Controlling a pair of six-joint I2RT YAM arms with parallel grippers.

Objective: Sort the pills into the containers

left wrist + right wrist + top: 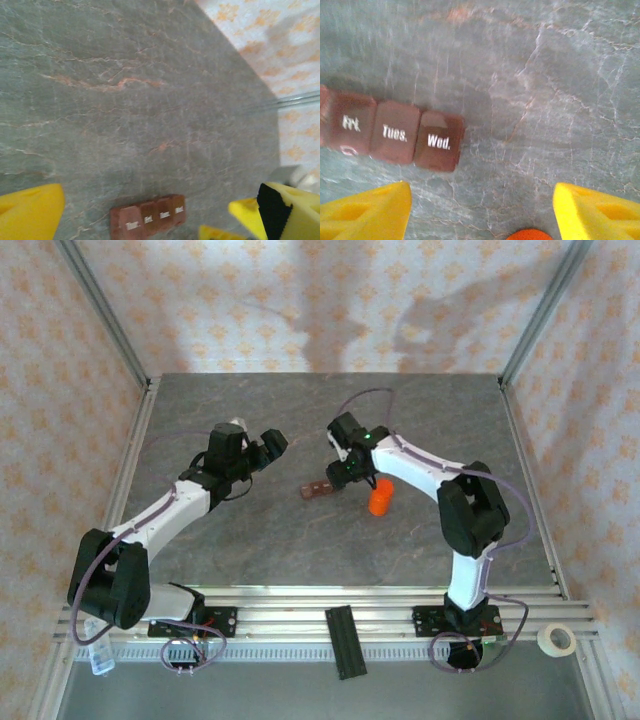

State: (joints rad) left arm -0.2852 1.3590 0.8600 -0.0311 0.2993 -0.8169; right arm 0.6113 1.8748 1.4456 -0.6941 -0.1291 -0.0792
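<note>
The grey table [400, 550] has both arms reaching toward its middle. The left gripper [270, 444] hangs with its jaws spread wide, holding nothing. The right gripper [347, 476] hovers with its jaws apart and empty, close by the orange bottle [379, 500]. Just beside that bottle lie the containers [395, 132], lids seemingly all shut, though it's blurry. I'd say sorting has barely begun; opening and filling remain.

Item counts
One containers bar [147, 220] is showing four compartments; one orange bottle [380, 500] and one tape roll [556, 640] are sitting.
</note>
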